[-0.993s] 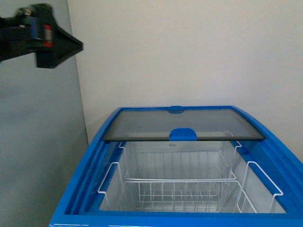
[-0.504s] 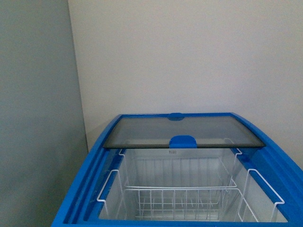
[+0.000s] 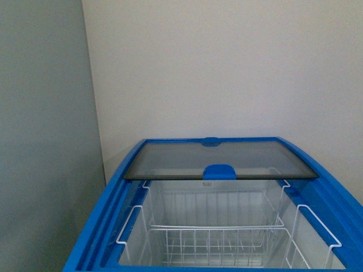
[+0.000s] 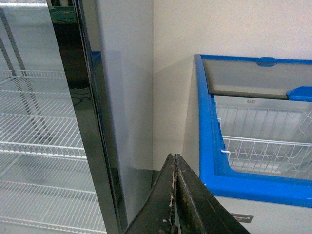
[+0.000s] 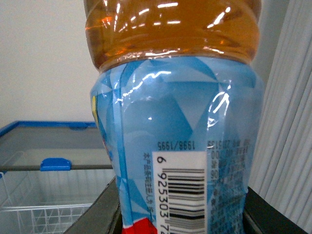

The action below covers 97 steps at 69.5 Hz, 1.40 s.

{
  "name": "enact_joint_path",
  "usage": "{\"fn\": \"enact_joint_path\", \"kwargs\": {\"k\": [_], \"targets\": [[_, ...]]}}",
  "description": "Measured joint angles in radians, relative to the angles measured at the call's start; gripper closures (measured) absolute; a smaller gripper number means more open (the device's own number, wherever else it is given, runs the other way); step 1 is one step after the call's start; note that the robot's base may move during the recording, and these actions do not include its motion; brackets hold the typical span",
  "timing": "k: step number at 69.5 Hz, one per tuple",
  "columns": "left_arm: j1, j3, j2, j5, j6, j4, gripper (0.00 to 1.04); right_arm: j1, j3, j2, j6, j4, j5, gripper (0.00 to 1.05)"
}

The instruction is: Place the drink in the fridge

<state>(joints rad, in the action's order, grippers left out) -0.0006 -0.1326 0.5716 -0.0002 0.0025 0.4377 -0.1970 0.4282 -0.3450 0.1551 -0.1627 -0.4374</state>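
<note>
The drink (image 5: pixel 175 122) fills the right wrist view: a bottle of amber liquid with a light blue label, a barcode and a bit of red. My right gripper (image 5: pixel 180 222) is shut on it, with dark fingers (image 5: pixel 97 214) on either side. The fridge (image 3: pixel 130 170) is a chest freezer with a blue rim; its glass lid (image 3: pixel 221 156) is slid to the back and white wire baskets (image 3: pixel 215 232) show in the opening. The fridge also shows in the left wrist view (image 4: pixel 207 146) and the right wrist view (image 5: pixel 56 164). My left gripper (image 4: pixel 175 195) is shut and empty, left of the fridge. Neither gripper shows in the front view.
A tall grey cabinet (image 4: pixel 122 97) with a glass door (image 4: pixel 44 146) and wire shelves stands left of the fridge. Its grey side (image 3: pixel 45 141) fills the left of the front view. A white wall (image 3: pixel 227 68) is behind. A ribbed white surface (image 5: pixel 287 122) is beside the bottle.
A dark gripper at the top left of the front view one second ago has left the view. The fridge sits slightly lower in the picture.
</note>
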Motion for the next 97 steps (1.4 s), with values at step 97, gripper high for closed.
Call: {"fn": "enact_joint_path", "kwargs": {"k": [97], "targets": [[0.000, 0.119, -0.562, 0.000, 0.000, -0.433, 1.02, 0.276, 0.766, -1.281, 1.061, 0.282, 0.768, 0.66]]}}
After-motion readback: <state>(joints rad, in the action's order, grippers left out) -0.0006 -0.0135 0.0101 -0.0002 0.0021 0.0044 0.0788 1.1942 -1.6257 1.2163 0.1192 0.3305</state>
